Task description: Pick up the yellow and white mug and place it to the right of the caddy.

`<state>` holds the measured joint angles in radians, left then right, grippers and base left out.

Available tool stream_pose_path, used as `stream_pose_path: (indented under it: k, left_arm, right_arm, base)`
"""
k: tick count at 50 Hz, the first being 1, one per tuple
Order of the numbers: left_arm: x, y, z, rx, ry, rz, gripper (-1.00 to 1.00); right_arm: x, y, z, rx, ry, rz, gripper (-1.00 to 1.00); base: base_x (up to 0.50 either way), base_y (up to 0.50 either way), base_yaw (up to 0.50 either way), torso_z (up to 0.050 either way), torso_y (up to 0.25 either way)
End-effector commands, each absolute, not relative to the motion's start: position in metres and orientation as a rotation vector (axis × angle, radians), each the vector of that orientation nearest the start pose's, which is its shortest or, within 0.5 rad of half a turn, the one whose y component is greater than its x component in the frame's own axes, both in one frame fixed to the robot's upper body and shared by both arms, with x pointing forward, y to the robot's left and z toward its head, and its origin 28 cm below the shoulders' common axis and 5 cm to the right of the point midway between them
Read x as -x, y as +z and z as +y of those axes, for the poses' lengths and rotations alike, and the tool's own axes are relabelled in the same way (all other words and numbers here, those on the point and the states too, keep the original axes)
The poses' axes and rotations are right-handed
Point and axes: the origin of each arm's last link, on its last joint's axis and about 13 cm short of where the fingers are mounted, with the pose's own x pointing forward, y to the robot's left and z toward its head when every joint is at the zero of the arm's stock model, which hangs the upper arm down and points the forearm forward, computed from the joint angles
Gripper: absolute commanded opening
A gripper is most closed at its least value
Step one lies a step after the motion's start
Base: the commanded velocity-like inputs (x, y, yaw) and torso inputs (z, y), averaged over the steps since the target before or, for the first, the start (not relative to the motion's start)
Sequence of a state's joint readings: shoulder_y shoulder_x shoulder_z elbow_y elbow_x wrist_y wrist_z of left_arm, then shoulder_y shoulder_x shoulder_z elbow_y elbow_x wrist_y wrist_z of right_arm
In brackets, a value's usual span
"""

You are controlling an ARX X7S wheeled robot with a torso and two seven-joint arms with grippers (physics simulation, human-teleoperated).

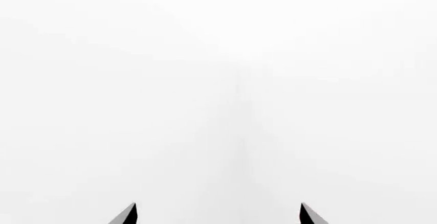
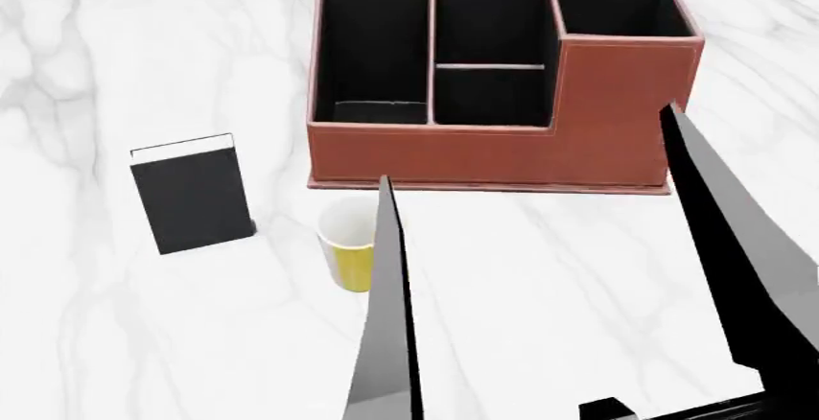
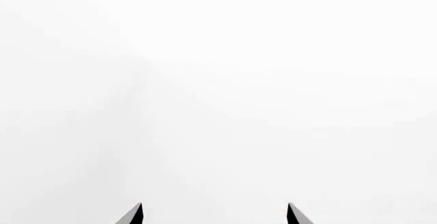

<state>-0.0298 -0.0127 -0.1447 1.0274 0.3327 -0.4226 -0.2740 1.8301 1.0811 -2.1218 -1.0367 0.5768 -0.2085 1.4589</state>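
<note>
The yellow and white mug [image 2: 343,245] stands upright on the white marble table [image 2: 576,276], just in front of the caddy's left front corner. Its handle does not show. The caddy [image 2: 512,144] is a large reddish-brown box with black-lined compartments at the back middle. A dark pointed part of my left arm [image 2: 387,305] rises in front of the mug and hides its right side. A second dark part, on my right arm [image 2: 730,247], stands before the caddy's right end. My left gripper [image 1: 218,215] and right gripper [image 3: 215,215] both show spread fingertips before plain white walls, holding nothing.
A black book with a white edge [image 2: 192,195] stands to the left of the mug. The marble table runs on to the right of the caddy [image 2: 755,132].
</note>
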Motion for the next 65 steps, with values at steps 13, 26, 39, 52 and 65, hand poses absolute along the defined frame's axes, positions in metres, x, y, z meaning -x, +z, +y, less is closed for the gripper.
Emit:
stream_pose_path:
  k: [13, 26, 39, 52, 65]
  left_arm:
    - [-0.058, 0.177, 0.299, -0.033, 1.629, -0.716, 1.0]
    - [-0.064, 0.176, 0.297, -0.042, 1.586, -0.714, 1.0]
    - [-0.069, 0.177, 0.298, -0.044, 1.565, -0.699, 1.0]
    - [-0.07, 0.177, 0.298, -0.047, 1.563, -0.694, 1.0]
    - [-0.07, 0.178, 0.299, -0.048, 1.556, -0.69, 1.0]
  right_arm:
    - [-0.131, 0.244, -0.108, 0.092, 0.056, -0.704, 1.0]
    - [-0.132, 0.242, -0.103, 0.066, 0.061, -0.682, 1.0]
    - [-0.129, 0.244, -0.105, -0.016, 0.06, -0.735, 1.0]
    - [-0.125, 0.244, -0.107, -0.06, 0.057, -0.737, 1.0]
    - [-0.126, 0.243, -0.106, -0.053, 0.062, -0.727, 1.0]
  base:
    - [0.0, 0.0, 0.0, 0.0, 0.0]
    - [0.0, 0.0, 0.0, 0.0, 0.0]
    - [0.0, 0.0, 0.0, 0.0, 0.0]
    - [0.0, -0.2, 0.0, 0.0, 0.0]
    - [-0.01, -0.5, 0.0, 0.0, 0.0]
